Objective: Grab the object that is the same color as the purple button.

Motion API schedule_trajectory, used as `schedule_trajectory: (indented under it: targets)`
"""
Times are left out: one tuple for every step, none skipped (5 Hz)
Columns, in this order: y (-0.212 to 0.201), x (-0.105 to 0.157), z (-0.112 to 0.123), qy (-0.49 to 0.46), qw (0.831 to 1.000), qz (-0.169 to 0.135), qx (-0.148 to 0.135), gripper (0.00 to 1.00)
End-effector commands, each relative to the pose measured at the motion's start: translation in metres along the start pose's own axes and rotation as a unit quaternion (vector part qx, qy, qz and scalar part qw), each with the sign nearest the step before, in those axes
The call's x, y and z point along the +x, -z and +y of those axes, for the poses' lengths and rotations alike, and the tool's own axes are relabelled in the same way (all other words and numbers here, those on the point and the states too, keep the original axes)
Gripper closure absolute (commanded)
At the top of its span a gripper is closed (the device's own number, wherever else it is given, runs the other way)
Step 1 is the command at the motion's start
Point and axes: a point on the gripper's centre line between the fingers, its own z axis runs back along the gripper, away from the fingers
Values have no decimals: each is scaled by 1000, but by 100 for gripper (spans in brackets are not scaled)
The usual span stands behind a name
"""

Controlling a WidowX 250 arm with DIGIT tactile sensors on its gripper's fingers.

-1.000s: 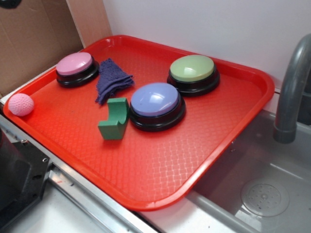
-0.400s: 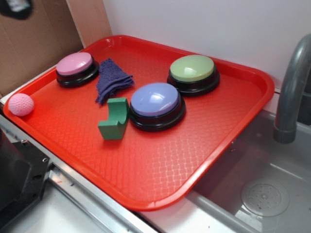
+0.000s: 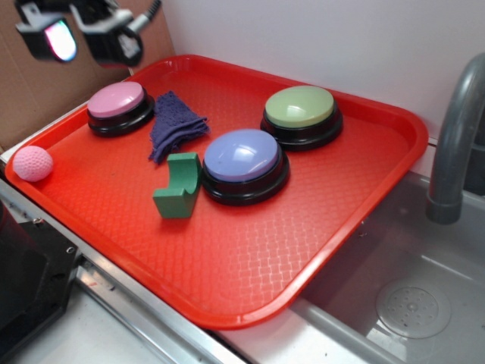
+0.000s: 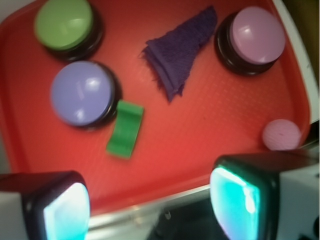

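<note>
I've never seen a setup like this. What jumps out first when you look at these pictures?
A bright red tray fills the scene, carrying three big dome buttons: pink, green and the purple button in the middle. A dark purple cloth lies crumpled between the pink and purple ones. The gripper hovers above the tray's far left corner, jaws apart.

I can read no text, label, brand, number or sign in either view. From my end the domes of the buttons look plain, and nothing printed shows on the tray or the cardboard behind it.
</note>
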Motion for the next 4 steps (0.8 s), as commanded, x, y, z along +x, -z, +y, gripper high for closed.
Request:
schedule_trajectory:
  targets:
    - [36, 45, 32, -175, 981, -84, -17, 0]
    - [68, 63, 43, -249, 965, -82, -25, 0]
    - [90, 75, 50, -290, 953, -86, -19, 0]
    - [103, 82, 50, -308, 947, -85, -6, 0]
